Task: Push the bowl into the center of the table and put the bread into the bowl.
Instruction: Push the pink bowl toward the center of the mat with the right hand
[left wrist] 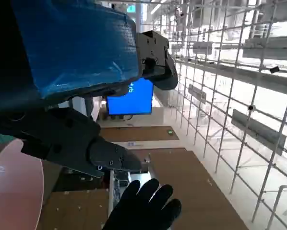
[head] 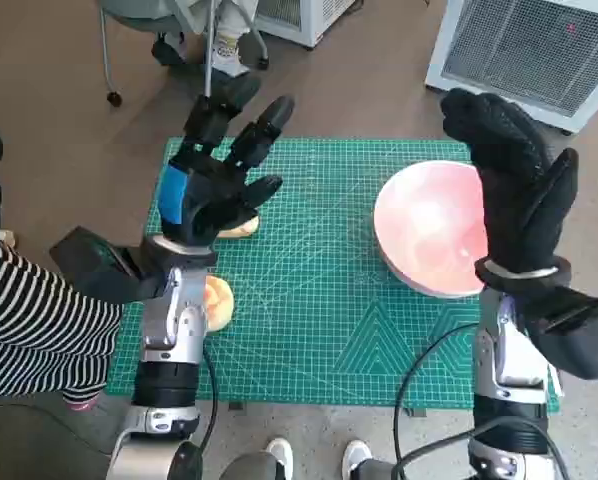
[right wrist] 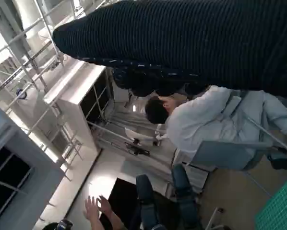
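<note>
Bowl first: the pale pink round bowl (head: 434,228) sits on the right side of the green gridded cutting mat (head: 319,320) covering the desk, off-centre, near the mat's right edge. Your right hand (head: 514,190) in the black knitted glove is raised beside and partly over its right rim, fingers released, grasping nothing. It doesn't touch the rim.

Bread: one tan bread piece (head: 241,227) shows under the left hand (head: 214,185); a second rounded orange-tan piece (head: 218,301) lies beside the left forearm. Left fingers are spread, holding nothing, hovering above the mat's left part.

My read: you're at the push step and the bowl isn't centred yet. Next move calls for getting the right palm down against the bowl's outer right wall, then sliding it left toward mat centre. Keep it low so it doesn't tip.

Views: only the head view shows the bread and the mat layout. Left wrist view catches a bowl edge (left wrist: 14,191) and the gloved fingers (left wrist: 143,206). Right wrist view shows a seated person in white (right wrist: 201,120), nothing of the task.
</note>
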